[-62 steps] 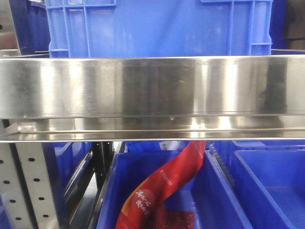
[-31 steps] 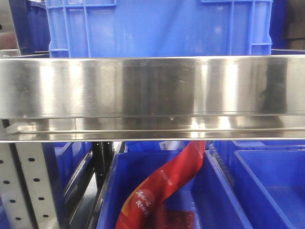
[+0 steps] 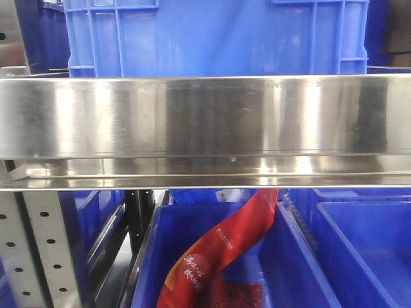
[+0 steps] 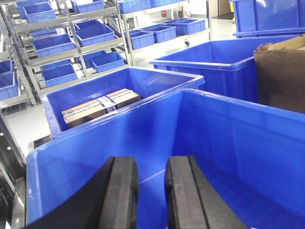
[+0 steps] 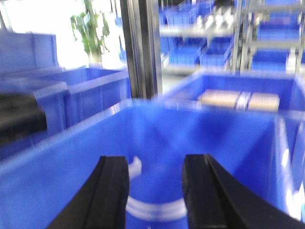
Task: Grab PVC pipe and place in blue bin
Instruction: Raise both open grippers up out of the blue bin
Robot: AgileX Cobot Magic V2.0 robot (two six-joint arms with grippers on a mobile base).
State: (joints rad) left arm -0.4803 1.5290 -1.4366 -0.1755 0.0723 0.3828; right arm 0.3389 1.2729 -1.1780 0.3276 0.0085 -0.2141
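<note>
Right jaws (image 5: 155, 164) are spread wide, gripping nothing, poised over the open blue bin (image 5: 228, 138). Down on the bin's floor, seen right in the gap between the two black fingers, lies the PVC pipe (image 5: 152, 209). It is white and shows as two curved arcs, a broad one low down and a shorter one beside the left finger. The view is smeared, so I cannot tell whether that's one piece or two. Left jaws (image 4: 151, 164) are parted by only a narrow slot and hold nothing, above a second tub (image 4: 248, 138). In the neighbouring tub sits a cardboard box (image 4: 100, 107).
</note>
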